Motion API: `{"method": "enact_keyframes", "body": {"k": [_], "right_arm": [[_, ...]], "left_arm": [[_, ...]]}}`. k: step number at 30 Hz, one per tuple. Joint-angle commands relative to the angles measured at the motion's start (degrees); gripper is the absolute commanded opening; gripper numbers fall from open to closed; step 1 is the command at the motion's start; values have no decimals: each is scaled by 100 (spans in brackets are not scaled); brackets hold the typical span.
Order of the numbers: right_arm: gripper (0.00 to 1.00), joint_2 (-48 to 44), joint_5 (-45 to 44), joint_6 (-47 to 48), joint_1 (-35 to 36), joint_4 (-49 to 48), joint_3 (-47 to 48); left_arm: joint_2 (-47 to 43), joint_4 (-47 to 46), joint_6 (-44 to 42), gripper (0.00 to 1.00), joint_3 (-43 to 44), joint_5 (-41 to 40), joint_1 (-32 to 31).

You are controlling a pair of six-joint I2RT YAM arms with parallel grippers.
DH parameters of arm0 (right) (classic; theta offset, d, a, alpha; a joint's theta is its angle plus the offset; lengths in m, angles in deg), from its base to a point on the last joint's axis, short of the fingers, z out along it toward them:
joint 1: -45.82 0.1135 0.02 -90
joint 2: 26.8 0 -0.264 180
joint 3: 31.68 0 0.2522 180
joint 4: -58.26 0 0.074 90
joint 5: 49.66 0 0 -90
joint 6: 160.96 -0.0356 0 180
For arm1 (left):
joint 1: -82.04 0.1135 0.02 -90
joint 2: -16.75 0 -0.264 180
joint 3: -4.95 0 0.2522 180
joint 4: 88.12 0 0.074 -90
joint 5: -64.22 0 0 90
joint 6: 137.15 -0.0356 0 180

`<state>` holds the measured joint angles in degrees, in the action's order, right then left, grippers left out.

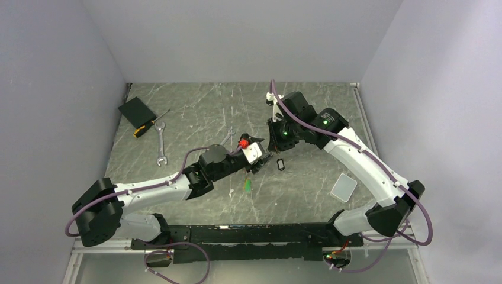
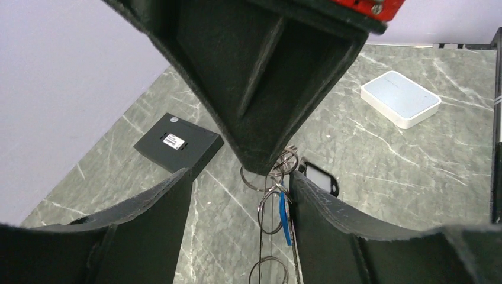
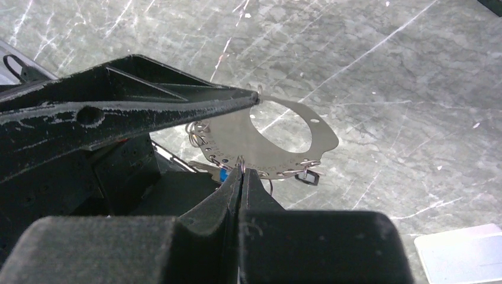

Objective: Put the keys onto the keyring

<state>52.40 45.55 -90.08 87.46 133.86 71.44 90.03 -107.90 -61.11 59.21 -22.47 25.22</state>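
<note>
While the right gripper (image 3: 241,171) keeps its fingers pressed together on a split ring (image 3: 240,161) at the lower edge of the keyring (image 3: 231,136), that flat silver ring hangs clear of the table (image 1: 195,118) at centre frame of the right wrist view. This is judged to leave its edge holes reachable. The left gripper (image 2: 240,174) has its fingers spread, straddling the keyring edge-on at lower centre, apparently placed to steady it. Contact is not confirmed.

One blue key (image 2: 285,218) already hangs on it. A green key (image 1: 247,185) lies loose on the table below both grippers, not yet fitted.

Markings:
- Black tag (image 2: 320,178), right of the blue key: window blank.
- Black box (image 2: 177,145), left of centre: white label, print illegible.
- White box (image 2: 401,97), upper right: unmarked.
</note>
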Motion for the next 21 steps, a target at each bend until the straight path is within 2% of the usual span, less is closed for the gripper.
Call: {"method": "enact_keyframes", "body": {"k": [1, 6, 15, 21], "right_arm": [[0, -269, 331, -101, 6, -148, -103], [0, -290, 298, -93, 10, -139, -104], [0, -286, 302, -84, 9, -138, -112], [0, -215, 328, -34, 7, -139, -121]], "left_arm": [[-44, -355, -11, 64, 41, 15, 42], [2, -291, -47, 57, 99, 54, 51], [60, 0, -31, 23, 249, 433, 48], [38, 111, 45, 8, 284, 440, 45]]}}
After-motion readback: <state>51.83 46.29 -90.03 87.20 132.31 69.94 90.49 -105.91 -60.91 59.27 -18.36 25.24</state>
